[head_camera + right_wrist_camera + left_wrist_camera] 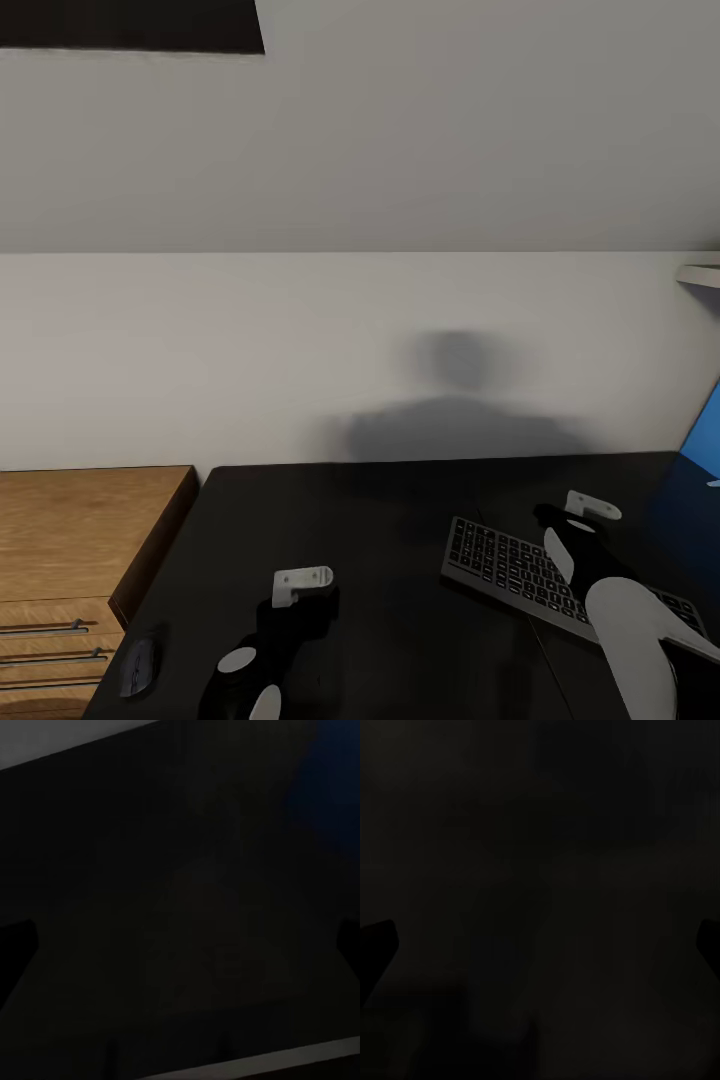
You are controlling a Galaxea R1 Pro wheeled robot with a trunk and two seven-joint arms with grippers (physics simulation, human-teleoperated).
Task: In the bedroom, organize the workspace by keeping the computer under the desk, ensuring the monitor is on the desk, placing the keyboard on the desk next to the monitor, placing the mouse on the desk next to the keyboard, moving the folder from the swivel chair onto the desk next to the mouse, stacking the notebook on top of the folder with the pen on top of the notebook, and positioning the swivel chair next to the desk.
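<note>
Two items show on the black table (330, 510): the keyboard (520, 568) under the right tool (560, 515), the mouse (138, 666) at its left edge, well apart. Pairing them looks undone; neither tool grips anything.

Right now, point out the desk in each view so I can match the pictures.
Head view: the desk shows its black top across the lower middle, against the pale wall.
Left wrist view: near-black throughout, too dark to tell.
Right wrist view: its dark top runs up to the pale wall.
Shared landmark: the blue panel, at the desk's far right, also in the right wrist view.
</note>
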